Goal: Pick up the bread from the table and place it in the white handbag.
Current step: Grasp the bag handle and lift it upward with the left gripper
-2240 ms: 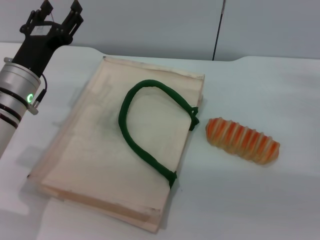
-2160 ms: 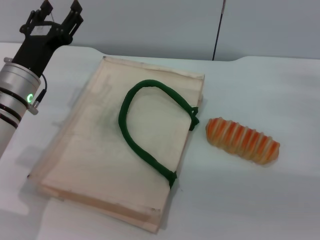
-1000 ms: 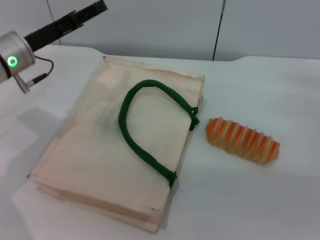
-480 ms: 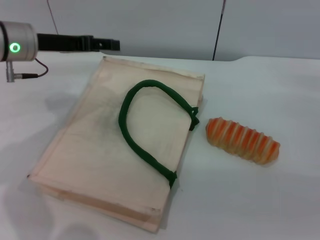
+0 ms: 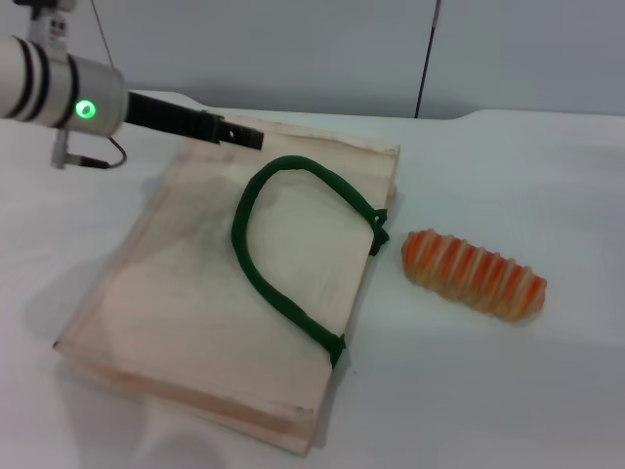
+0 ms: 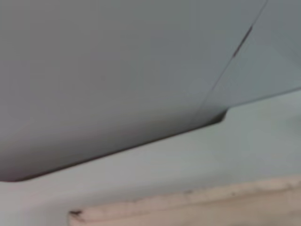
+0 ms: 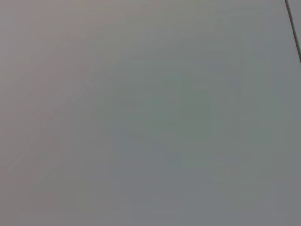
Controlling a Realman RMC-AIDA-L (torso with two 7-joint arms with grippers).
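Left gripper (image 5: 239, 134) over the far edge of the bag (image 5: 195, 322), seen edge-on; finger spread impossible to tell. Bread (image 5: 475, 275) on the bench (image 5: 508, 391), well apart from that gripper, just beyond the bag's handle side.

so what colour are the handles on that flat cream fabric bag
Dark green: a thick rope handle lies looped on top of the flat cream fabric bag. It shows best in the head view.

A plain grey wall panel (image 7: 141, 117) fills the right wrist view, with a thin dark seam (image 7: 293, 23) crossing one corner.
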